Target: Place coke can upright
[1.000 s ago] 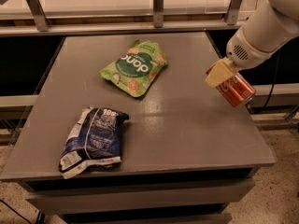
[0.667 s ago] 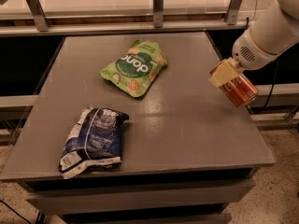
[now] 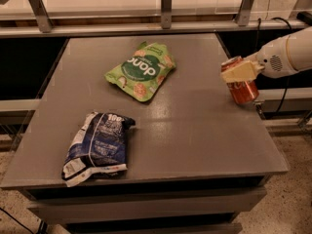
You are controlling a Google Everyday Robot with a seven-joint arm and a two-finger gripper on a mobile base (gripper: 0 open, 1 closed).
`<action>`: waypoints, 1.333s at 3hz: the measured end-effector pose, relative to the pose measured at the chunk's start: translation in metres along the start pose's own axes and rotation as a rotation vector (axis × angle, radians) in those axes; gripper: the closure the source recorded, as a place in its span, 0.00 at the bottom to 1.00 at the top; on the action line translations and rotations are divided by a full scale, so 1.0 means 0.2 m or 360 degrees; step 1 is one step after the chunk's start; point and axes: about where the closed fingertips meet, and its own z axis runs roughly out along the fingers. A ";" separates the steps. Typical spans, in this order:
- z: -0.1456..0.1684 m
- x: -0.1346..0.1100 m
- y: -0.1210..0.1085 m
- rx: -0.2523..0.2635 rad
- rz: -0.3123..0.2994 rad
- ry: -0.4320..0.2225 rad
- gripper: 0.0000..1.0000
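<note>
The coke can (image 3: 242, 88) is a small red can with a silver top. It is clearly tilted, not yet upright, at the right edge of the grey table (image 3: 195, 130). My gripper (image 3: 237, 72) comes in from the right on a white arm, and its cream-coloured fingers (image 3: 240, 72) are closed around the upper part of the can. I cannot tell whether the can's base touches the table.
A green snack bag (image 3: 142, 70) lies flat at the table's middle back. A dark blue snack bag (image 3: 99, 144) lies at the front left. A metal rail with posts (image 3: 165, 6) runs behind the table. The table's right edge is just under the can.
The gripper with the can has shifted a little toward the back of the table, and the can has turned closer to upright. The bags have not moved.
</note>
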 end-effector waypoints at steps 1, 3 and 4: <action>-0.10 0.05 -0.05 -0.0245 0.0077 -0.0370 1.00; -0.13 -0.01 -0.01 -0.0379 0.0161 -0.0532 1.00; -0.13 -0.04 0.02 -0.0476 0.0191 -0.0640 1.00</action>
